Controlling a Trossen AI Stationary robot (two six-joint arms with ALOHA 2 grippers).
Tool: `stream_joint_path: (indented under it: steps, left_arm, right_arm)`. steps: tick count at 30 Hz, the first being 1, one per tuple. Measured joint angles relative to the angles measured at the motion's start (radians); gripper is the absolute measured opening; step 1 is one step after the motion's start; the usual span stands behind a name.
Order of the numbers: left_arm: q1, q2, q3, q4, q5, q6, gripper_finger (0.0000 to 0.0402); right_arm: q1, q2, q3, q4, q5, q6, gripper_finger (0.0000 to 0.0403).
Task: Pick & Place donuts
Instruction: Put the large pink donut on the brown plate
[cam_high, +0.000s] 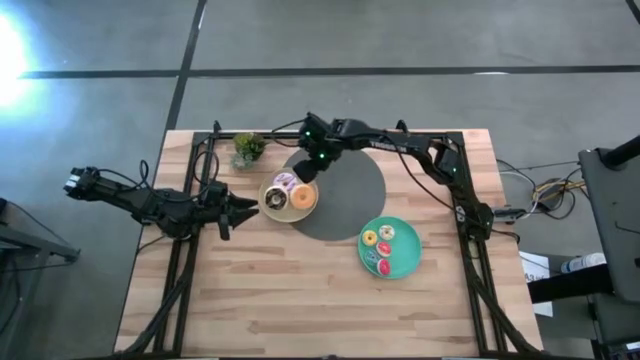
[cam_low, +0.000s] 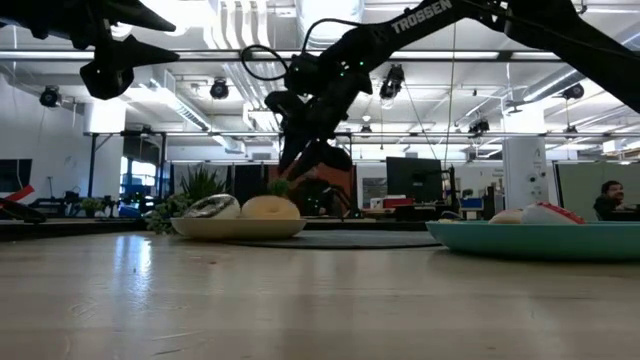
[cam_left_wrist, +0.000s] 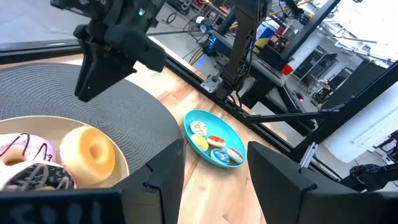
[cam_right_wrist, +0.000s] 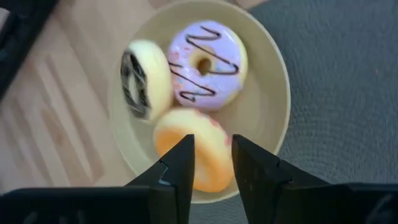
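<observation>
Over the table's left edge, at about nine o'clock, we are keeping our left gripper (cam_high: 243, 207) waiting with its fingers well apart and holding nothing, pointing at the cream plate (cam_high: 272, 211). Just right of it, toward eleven o'clock from the table's middle, that plate is resting half on the grey disc (cam_high: 350, 200) and is carrying three big donuts: a dark-striped one (cam_right_wrist: 144, 79), a lilac one (cam_right_wrist: 208, 63) and an orange one (cam_right_wrist: 191, 148). Above the plate's twelve o'clock rim we are holding our right gripper (cam_high: 306, 170); its fingers are standing a little apart with nothing between them, and the orange donut is lying on the plate just beyond the tips, so we judge it is freshly set down. Farther right, at about four o'clock, the teal plate (cam_high: 405, 262) is holding five small donuts (cam_high: 381, 249). As far as we can see, no donut is lying loose on the table, so we are judging the sorting nearly or fully finished.
</observation>
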Motion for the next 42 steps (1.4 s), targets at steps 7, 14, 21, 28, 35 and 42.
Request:
stream_joint_path:
  steps: [7,14,21,28,35,42]
  left_arm:
    - [0.0,0.0,0.0,0.0,0.0,-0.001,0.0149]
    - [0.0,0.0,0.0,0.0,0.0,-0.001,0.0149]
    - [0.0,0.0,0.0,0.0,-0.003,-0.006,0.0149]
    - [0.0,0.003,0.0,0.0,-0.058,-0.01,0.0149]
    - [0.001,0.005,0.0,0.0,-0.068,-0.027,0.0149]
    - [0.001,0.006,0.0,-0.003,-0.075,-0.025,0.0149]
  right_arm:
    - [0.02,0.001,-0.015,-0.038,0.027,-0.09,0.0091]
    - [0.074,0.001,-0.017,-0.046,0.165,-0.443,0.0152]
    - [0.058,0.006,-0.059,0.03,0.183,-0.619,0.0191]
    - [0.066,0.084,-0.031,0.055,0.177,-0.675,0.0191]
    - [0.066,0.124,0.057,-0.003,0.181,-0.619,0.0192]
    - [0.062,0.115,0.222,-0.139,0.168,-0.642,0.0192]
